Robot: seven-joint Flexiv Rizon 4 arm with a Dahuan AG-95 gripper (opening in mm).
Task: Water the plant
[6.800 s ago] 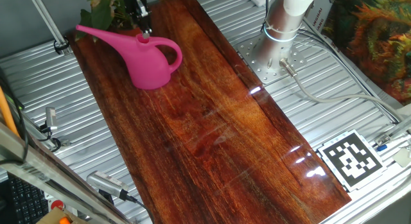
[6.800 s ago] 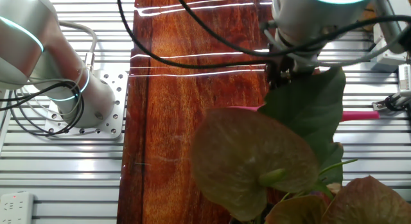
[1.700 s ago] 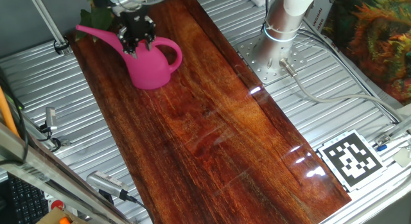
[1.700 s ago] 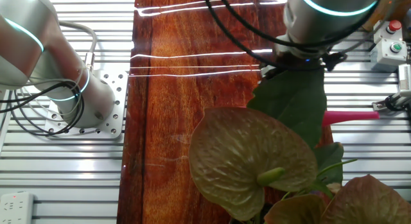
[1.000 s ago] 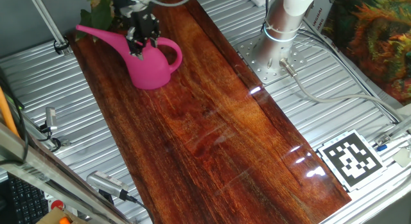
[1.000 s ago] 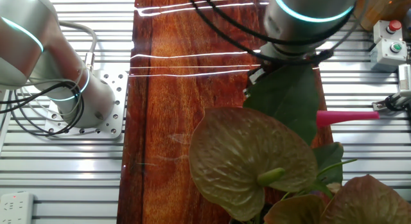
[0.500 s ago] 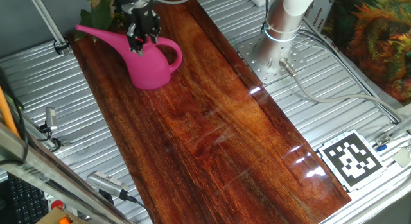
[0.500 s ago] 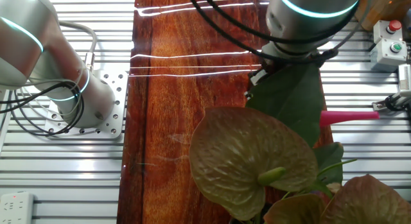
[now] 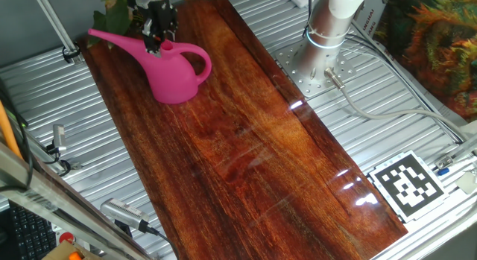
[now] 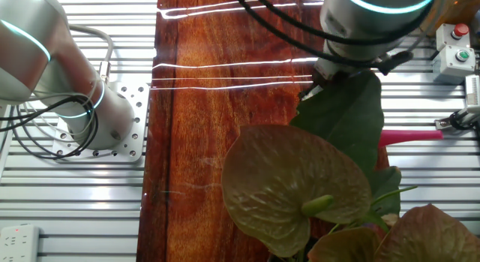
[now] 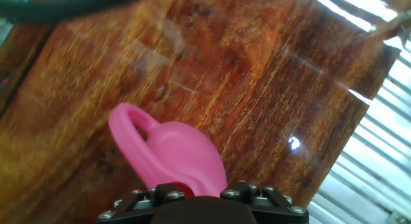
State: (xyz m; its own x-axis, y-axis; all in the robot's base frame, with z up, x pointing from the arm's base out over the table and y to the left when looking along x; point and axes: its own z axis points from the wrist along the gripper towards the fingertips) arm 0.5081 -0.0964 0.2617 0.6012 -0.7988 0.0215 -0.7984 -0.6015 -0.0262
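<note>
The pink watering can (image 9: 177, 72) stands on the far left end of the wooden board (image 9: 261, 141), with its long spout (image 9: 113, 39) pointing left. My gripper (image 9: 158, 45) hangs right over the can's top opening, fingertips at the rim. Whether the fingers grip anything I cannot tell. The plant (image 9: 117, 13) shows as a few dark-green leaves just behind the spout. In the other fixed view its big leaves (image 10: 341, 123) hide the gripper, and only the spout tip (image 10: 411, 135) shows. The hand view looks down on the can's body (image 11: 176, 153) and looped handle (image 11: 127, 133).
The arm's base (image 9: 328, 29) stands right of the board on a slatted metal table (image 9: 387, 103). A printed orange-and-green picture (image 9: 440, 44) fills the far right corner. A marker tag (image 9: 408, 184) lies at the front right, and cables and tools (image 9: 123, 211) lie at the front left.
The gripper has shifted slightly back and left over the can's top and turned about its axis. The watering can has not moved.
</note>
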